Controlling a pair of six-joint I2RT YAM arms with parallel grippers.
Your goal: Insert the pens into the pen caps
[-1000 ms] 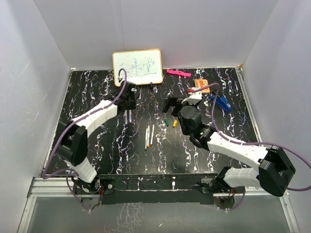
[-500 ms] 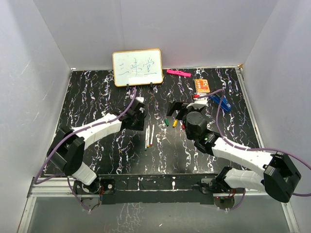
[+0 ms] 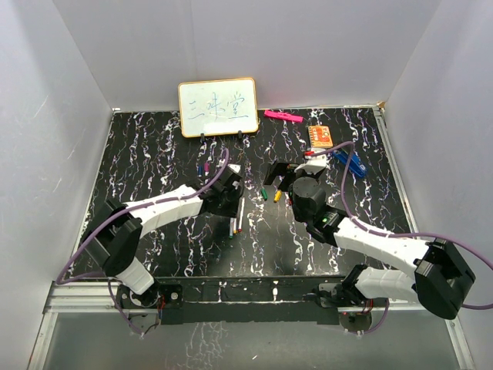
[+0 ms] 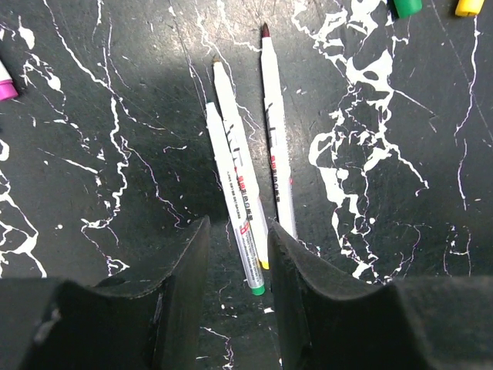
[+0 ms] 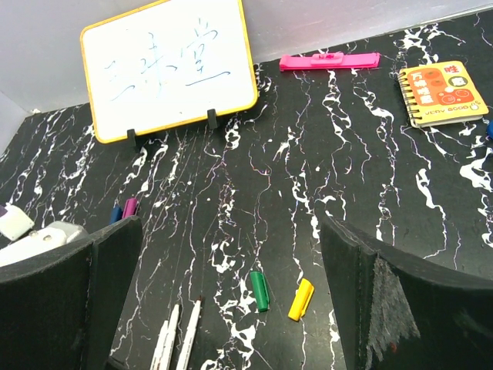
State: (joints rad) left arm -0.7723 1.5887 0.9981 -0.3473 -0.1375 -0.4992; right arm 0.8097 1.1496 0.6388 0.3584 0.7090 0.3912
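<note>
Three thin white pens lie side by side mid-table. In the left wrist view, the pens point away and their near ends lie between my fingers. My left gripper is open low over them, touching none that I can see. A green cap and a yellow cap lie right of the pens. They also show in the right wrist view, green cap and yellow cap. My right gripper is wide open and empty above them.
A whiteboard stands at the back. A pink bar, an orange notebook and a blue clip lie at the back right. Small purple and blue pieces lie left of the pens. White walls enclose the table.
My left arm has swung from near the whiteboard, right and toward me, down over the three pens. My right gripper has shifted slightly toward me over the caps.
</note>
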